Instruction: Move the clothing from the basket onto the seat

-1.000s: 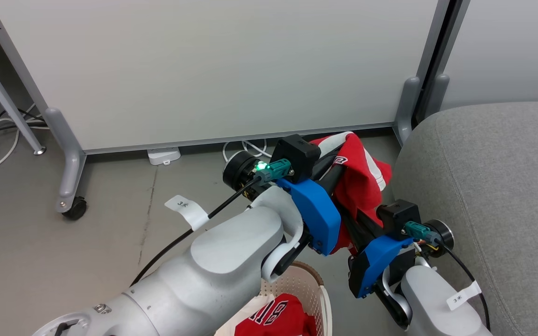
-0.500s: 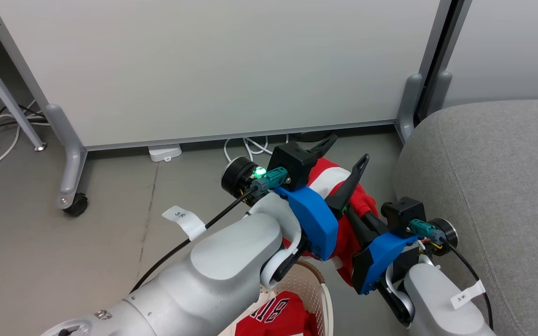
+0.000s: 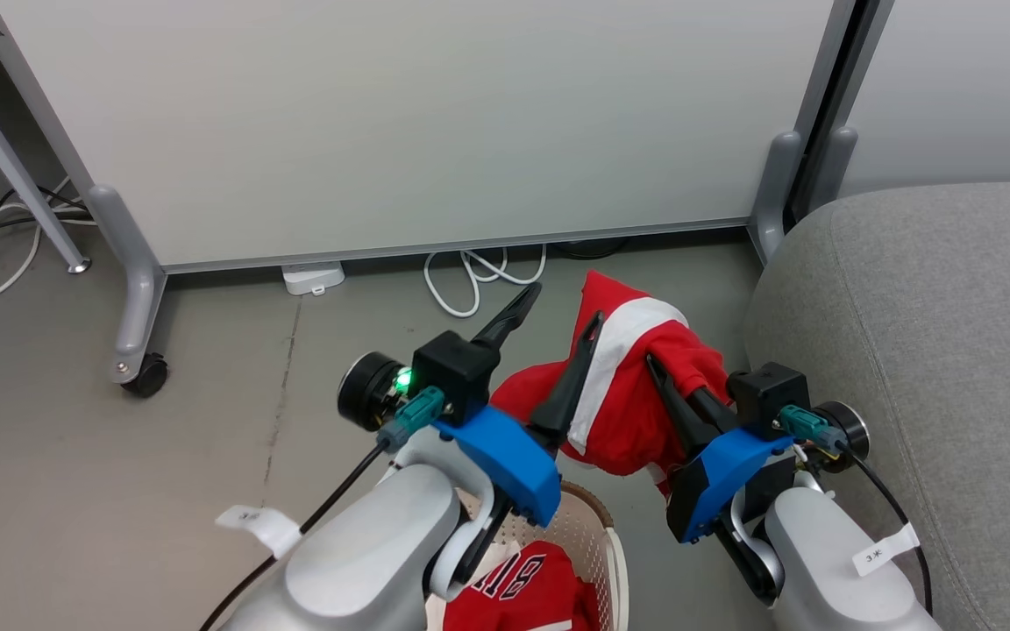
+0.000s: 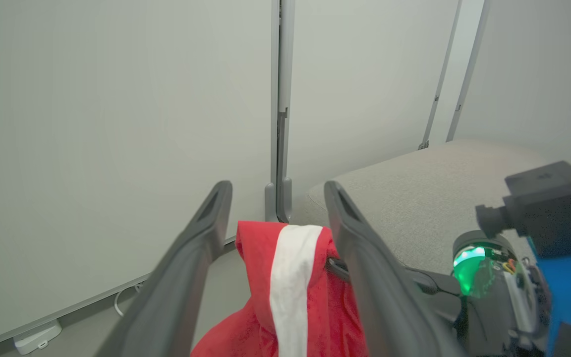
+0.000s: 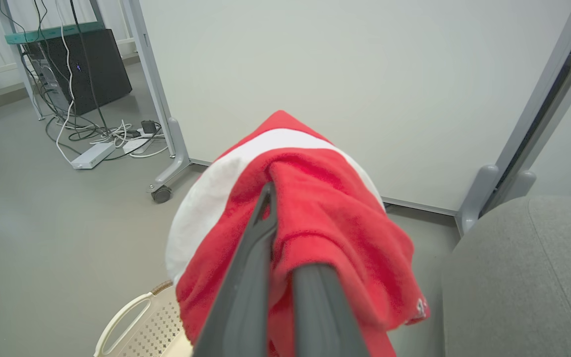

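Right tool pinching clothing, left tool agape

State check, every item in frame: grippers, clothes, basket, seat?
left gripper: open, gripping nothing.
right gripper: shut on red garment.
red garment: lifted, hanging over floor, not on seat.
numbered jersey: lying in basket.
basket: upright on floor.
seat: no clothing on visible part.

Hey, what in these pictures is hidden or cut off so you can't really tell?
Basket: head view, behind the left arm and cut by the bottom edge; contents mostly unseen.
Jersey number: head view, partly lost in the folds.
Right gripper: right wrist view, one fingertip buried in the red garment.
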Robot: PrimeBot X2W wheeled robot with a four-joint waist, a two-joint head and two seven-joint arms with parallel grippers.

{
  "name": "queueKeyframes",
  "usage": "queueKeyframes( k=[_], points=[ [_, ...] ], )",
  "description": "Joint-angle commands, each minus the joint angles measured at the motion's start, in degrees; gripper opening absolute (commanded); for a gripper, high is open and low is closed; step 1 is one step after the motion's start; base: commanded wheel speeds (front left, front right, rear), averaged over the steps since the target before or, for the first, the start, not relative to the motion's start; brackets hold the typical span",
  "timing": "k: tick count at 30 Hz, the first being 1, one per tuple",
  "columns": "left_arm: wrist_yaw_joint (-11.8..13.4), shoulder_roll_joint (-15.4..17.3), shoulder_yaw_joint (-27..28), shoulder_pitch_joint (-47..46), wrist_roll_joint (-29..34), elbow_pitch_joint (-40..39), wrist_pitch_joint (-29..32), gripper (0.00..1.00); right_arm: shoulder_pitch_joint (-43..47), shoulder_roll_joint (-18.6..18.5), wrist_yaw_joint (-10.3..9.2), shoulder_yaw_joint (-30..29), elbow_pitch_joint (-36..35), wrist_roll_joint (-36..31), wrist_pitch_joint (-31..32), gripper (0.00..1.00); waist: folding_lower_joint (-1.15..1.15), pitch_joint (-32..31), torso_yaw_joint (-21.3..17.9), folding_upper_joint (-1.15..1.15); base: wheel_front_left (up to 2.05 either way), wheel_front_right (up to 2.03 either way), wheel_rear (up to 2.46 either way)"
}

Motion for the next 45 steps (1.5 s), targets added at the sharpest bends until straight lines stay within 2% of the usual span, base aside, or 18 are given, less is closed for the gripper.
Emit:
queueKeyframes(
  k=[1, 9, 20, 36, 40, 45],
  points=[
    [0.32, 0.94, 2.26, 2.78, 2.49, -1.35, -0.27, 1.00, -0.67, -0.14, 0.03, -0.21, -0.37, -0.33, -0.42, 0.00, 0.00, 0.14, 0.03, 0.00, 0.00, 0.00, 0.00],
    [-0.83, 3.12, 13.29, 14.89, 12.69, -5.30, -0.28, 1.00, -0.08, -0.14, 0.03, 0.04, -0.93, -0.56, -0.41, 0.00, 0.00, 0.20, -0.54, 0.00, 0.00, 0.00, 0.00],
    [-2.76, 1.66, 26.11, 26.03, 20.53, -6.31, -0.29, 1.00, 0.65, -0.14, 0.03, 0.31, -1.19, -0.56, -0.26, 0.00, 0.00, -0.27, -1.56, 0.00, 0.00, 0.00, 0.00],
    [-8.19, -1.73, 34.67, 30.74, 28.17, -7.18, -0.29, 1.00, 1.57, -0.15, 0.03, -0.27, -1.59, -0.15, -0.41, 0.00, 0.00, -0.41, -2.51, 0.00, 0.00, 0.00, 0.00],
    [-9.12, -2.43, 35.66, 30.83, 29.43, -7.00, -0.29, 1.00, 1.31, -0.17, 0.03, -0.10, -1.98, -0.08, -0.47, 0.00, 0.00, -0.17, -3.95, 0.00, 0.00, 0.00, 0.00],
    [-10.14, -3.30, 37.13, 30.69, 30.71, -7.00, -0.29, 1.00, 1.31, -0.16, 0.03, 0.66, -3.04, 0.29, -0.54, 0.00, 0.00, 0.26, -7.80, 0.00, 0.00, 0.00, 0.00]
  ],
)
